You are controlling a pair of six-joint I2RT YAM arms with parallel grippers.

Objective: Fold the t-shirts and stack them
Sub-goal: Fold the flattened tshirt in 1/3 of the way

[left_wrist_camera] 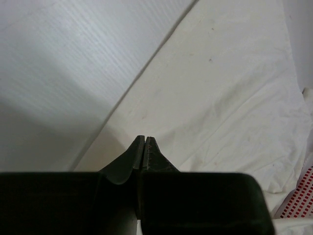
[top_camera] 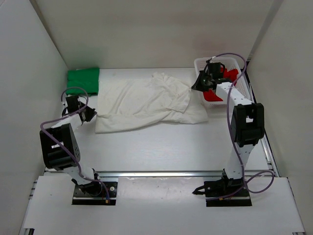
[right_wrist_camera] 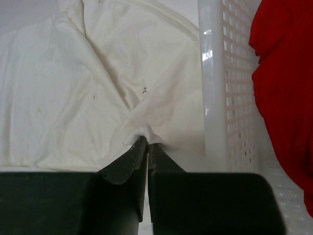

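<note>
The white t-shirt [top_camera: 146, 103] lies spread and rumpled across the middle of the table. My right gripper [top_camera: 194, 86] is shut on a puckered bit of its right edge [right_wrist_camera: 149, 133], close beside the basket. My left gripper [top_camera: 91, 115] sits at the shirt's near left corner. In the left wrist view its jaws [left_wrist_camera: 145, 138] are shut over the flat white cloth [left_wrist_camera: 220, 98], and no fabric shows between them. The green t-shirt [top_camera: 83, 81] lies folded at the back left. The red t-shirt [top_camera: 228, 75] sits bunched in the basket [right_wrist_camera: 286, 83].
The white mesh basket [top_camera: 198, 62] stands at the back right, its wall [right_wrist_camera: 215, 78] just right of my right fingers. White walls close in the table on the left, back and right. A metal rail runs along the near edge.
</note>
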